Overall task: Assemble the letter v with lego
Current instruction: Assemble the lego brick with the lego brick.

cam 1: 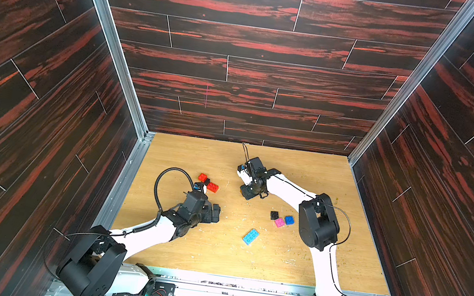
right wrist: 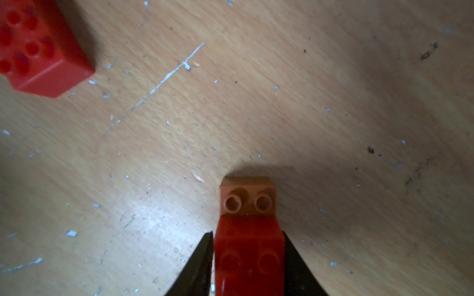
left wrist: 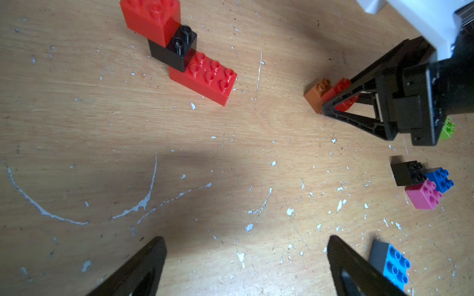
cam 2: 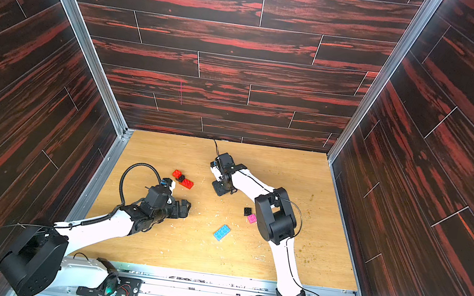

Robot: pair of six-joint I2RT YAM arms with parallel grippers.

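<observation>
**Right gripper (right wrist: 248, 238) down on a two-brick stack at mid-table; left gripper (left wrist: 246, 241) hovering, holding nothing.**

From my seat, the right fingers flank a small red brick (right wrist: 248, 253) that half covers an orange-brown brick (right wrist: 247, 197) on the table (cam 1: 197, 155). I think a sliver of gap shows at one finger, so I cannot tell whether they pinch it. The left gripper sits nearer and to the left, its fingers spread wide. Left of the stack is a stepped chain: red square brick (left wrist: 151, 18), black brick (left wrist: 177, 48), long red brick (left wrist: 207, 77). Nearer and to the right, a second black brick (cam 1: 274, 214), a pink brick (cam 1: 279, 222) and a blue brick (cam 1: 289, 220) touch. The light blue long brick (cam 1: 251, 236) lies alone, nearer again. A green brick (left wrist: 447, 129) peeks out beside the right gripper.
</observation>
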